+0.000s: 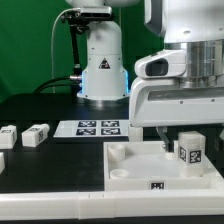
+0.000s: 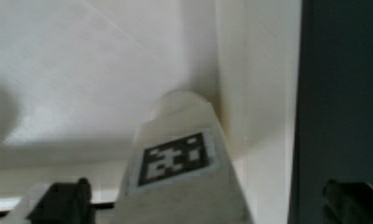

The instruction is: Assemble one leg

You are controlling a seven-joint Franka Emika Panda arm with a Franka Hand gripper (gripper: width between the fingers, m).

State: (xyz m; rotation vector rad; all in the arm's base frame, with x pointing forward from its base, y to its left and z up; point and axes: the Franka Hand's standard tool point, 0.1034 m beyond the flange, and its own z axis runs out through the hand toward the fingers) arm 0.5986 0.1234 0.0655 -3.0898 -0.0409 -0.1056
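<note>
Standing upright between the open gripper fingers, on the large white square piece near its corner at the exterior view's right: the leg, a stubby white block with a black-and-white tag on its face. One dark finger visible just beside the leg on the exterior view's left, the other at that view's right edge, apart from the block. Not pinching the leg, a gap on both sides.

From the wrist view: the leg filling the middle, tag facing the camera, two dark fingertips at either side of its lower part, white surface of the square piece behind. Blurred; exact seating of the leg against the square piece impossible to tell.

On the square piece: raised rim, a shallow recess, a round corner socket at the exterior view's left, empty. A small tag on its front edge.

Elsewhere on the black table: two more small white tagged blocks lying loose at the exterior view's left, well apart from the gripper. Marker board flat between them and the arm's base.
</note>
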